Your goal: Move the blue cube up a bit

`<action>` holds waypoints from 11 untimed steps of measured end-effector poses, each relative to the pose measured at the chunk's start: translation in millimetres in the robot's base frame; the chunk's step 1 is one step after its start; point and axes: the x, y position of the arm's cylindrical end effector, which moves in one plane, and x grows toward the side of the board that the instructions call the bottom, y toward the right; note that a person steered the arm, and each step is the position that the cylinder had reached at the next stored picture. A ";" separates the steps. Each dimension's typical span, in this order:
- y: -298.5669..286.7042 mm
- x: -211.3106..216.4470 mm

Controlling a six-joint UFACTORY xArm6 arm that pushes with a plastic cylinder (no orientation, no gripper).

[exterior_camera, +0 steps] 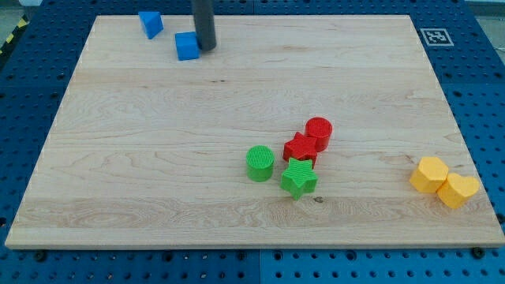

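Item 1: wooden board (158, 158), pale, lying on a blue perforated table (481, 79). A black-and-white marker tag (433, 36) sits at the board's 1 o'clock corner.

Item 2: my tip (206, 48), lower end of a straight dark rod coming down from the view's top. The arm carries no gripper, so there are no jaws to report as wide, narrow or holding. The tip stands at 2 o'clock of the blue cube, right against its upper right edge; whether it actually touches cannot be told.

Item 3: blue cube (187, 46), the task's thing, near the board's 11 o'clock edge.

Item 4: second blue block (151, 24), angular, exact shape unclear, at 10 o'clock of the blue cube, near it but apart.

Item 5: central cluster, at 5 o'clock of the board's middle. Red cylinder (319, 131) touching red star (300, 147) at its 7 o'clock; green star (298, 177) just below the red star, touching it; green cylinder (259, 163) at 9 o'clock of the green star, just beside it.

Item 6: two yellow blocks at the board's 4 o'clock edge, touching: yellow block nearer centre (429, 173), yellow block nearer edge (458, 189). The first is a hexagon, the second a rounded heart.
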 end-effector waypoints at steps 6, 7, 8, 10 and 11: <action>-48.5 52.8; -54.1 54.8; -62.3 48.8; -74.8 37.2; -74.8 32.2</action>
